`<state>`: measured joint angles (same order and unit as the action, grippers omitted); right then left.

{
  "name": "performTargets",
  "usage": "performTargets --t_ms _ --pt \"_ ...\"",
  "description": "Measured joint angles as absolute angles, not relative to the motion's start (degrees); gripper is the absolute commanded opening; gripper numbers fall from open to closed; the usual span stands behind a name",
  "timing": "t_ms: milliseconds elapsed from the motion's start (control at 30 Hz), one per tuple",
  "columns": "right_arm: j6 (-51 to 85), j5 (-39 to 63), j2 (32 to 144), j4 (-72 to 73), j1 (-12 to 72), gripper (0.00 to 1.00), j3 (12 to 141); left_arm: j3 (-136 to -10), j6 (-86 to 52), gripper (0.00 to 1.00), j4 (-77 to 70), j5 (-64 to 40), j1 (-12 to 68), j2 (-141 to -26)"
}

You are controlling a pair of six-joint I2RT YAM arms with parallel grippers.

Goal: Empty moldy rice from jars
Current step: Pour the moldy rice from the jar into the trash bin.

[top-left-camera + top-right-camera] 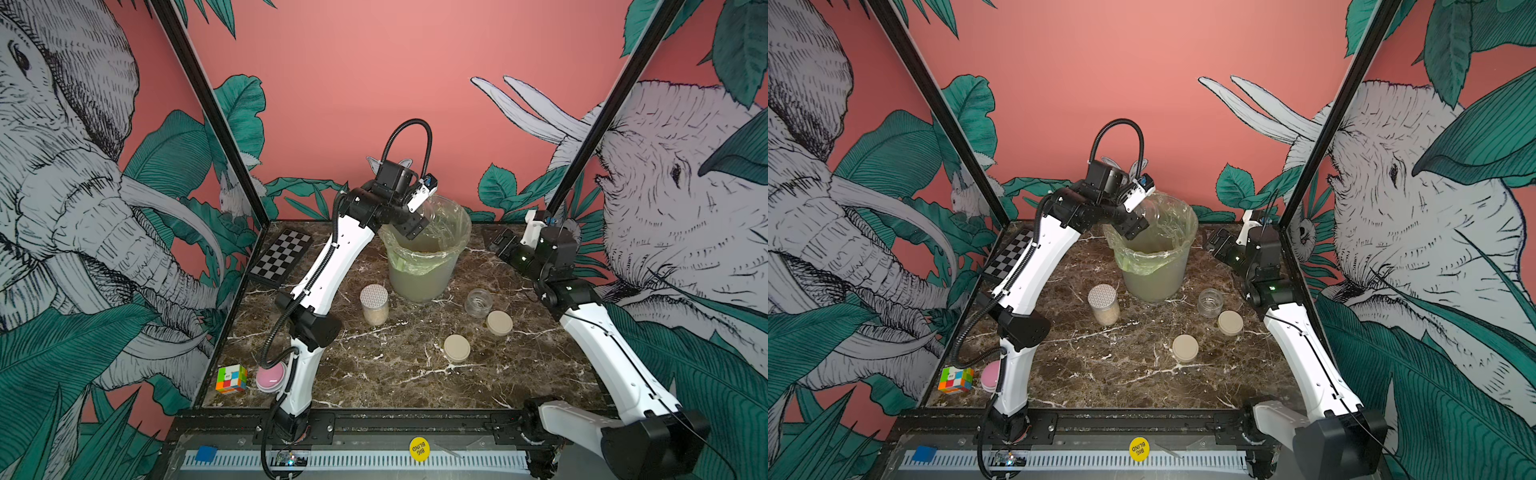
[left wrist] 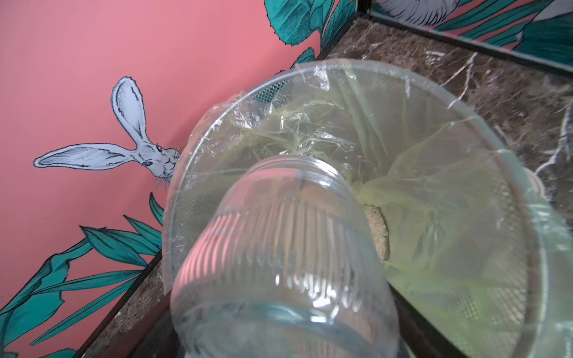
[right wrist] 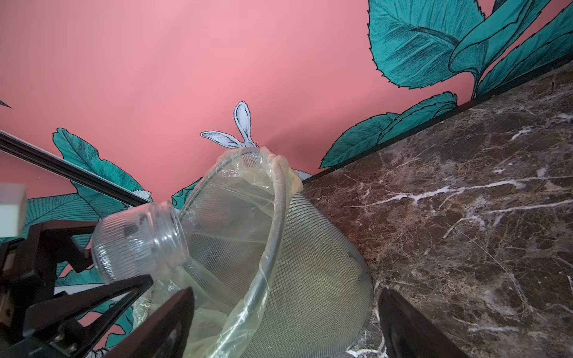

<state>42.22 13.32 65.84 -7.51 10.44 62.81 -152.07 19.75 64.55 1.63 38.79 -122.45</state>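
L claw (image 1: 422, 218) gripping empty jar (image 2: 279, 263), tipped over bin (image 1: 419, 286) w/ rice clump (image 2: 378, 232); R claw (image 3: 285, 293) spread, empty.

A bagged bin (image 1: 419, 282) is standing at the back of the table (image 1: 395, 374). A checkerboard (image 1: 282, 255) is lying back left; a cube (image 1: 231, 378) is sitting beside a pink dish (image 1: 269, 376), front left.
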Motion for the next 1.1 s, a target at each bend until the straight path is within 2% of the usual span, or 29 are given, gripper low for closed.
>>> performTargets --t_ms 133,233,300,400,500,733,833,933,1100 --pt "42.5 14.1 66.0 -6.8 10.4 0.91 62.7 -146.3 18.2 0.00 62.7 -2.2 38.2 -120.8" --pt "43.0 14.7 66.5 -6.2 10.4 0.91 62.7 -145.3 18.3 0.00 63.4 -0.4 37.9 -120.9" --pt "43.3 15.0 66.8 -5.7 10.4 0.91 62.3 -145.3 17.1 0.00 63.0 -3.2 37.3 -121.0" --pt "43.5 15.5 67.1 -5.4 10.4 0.91 62.0 -152.2 18.2 0.00 64.8 -0.5 39.1 -124.4" --pt "43.5 15.7 67.1 -5.3 10.4 0.91 62.0 -152.7 18.6 0.00 65.1 -1.7 39.9 -124.9" --pt "43.3 16.1 67.2 -5.1 10.5 0.91 62.2 -152.5 20.5 0.00 72.0 3.4 39.2 -125.1" --pt "43.8 16.9 68.1 -4.2 10.5 0.90 62.6 -151.8 20.8 0.00 70.7 1.6 39.1 -125.4" --pt "44.3 17.4 68.9 -3.6 10.5 0.91 62.7 -157.4 21.1 0.00 71.7 1.4 41.2 -128.7" --pt "44.4 17.2 68.5 -3.6 10.5 0.91 62.7 -144.7 19.3 0.00 65.6 -3.2 40.1 -123.8"
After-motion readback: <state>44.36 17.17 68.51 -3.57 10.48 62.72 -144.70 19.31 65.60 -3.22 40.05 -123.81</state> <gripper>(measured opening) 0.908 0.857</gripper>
